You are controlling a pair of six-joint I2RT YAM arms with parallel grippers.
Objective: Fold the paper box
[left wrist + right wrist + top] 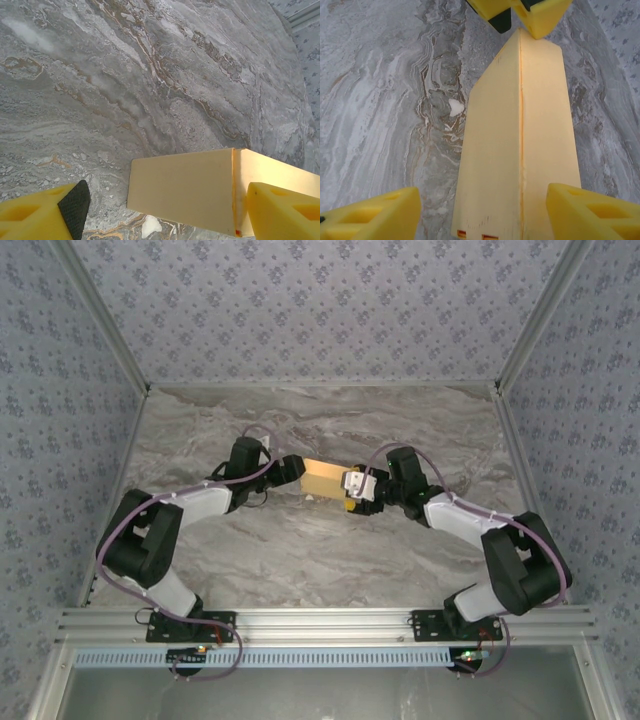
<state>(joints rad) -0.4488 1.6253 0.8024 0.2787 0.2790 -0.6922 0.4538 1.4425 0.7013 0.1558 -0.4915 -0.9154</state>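
Paperboard from above: the paper box (325, 480) stands in its full box shape mid-way across the marble table (300, 555), with the left gripper (292, 472) at its 9 o'clock and the right gripper (353, 490) at its 3 o'clock.

Left wrist view: the jaws are spread wide astride one end and clamp nothing. Whether the 3 o'clock finger (285, 210) touches the panel is hard to tell.

Right wrist view: the jaws are slightly narrower and empty, and the box's crease runs toward 12 o'clock.

The box looks light, floppy and easily dented, and likely to skate on the marble. Pinch a panel edge beside the crease.
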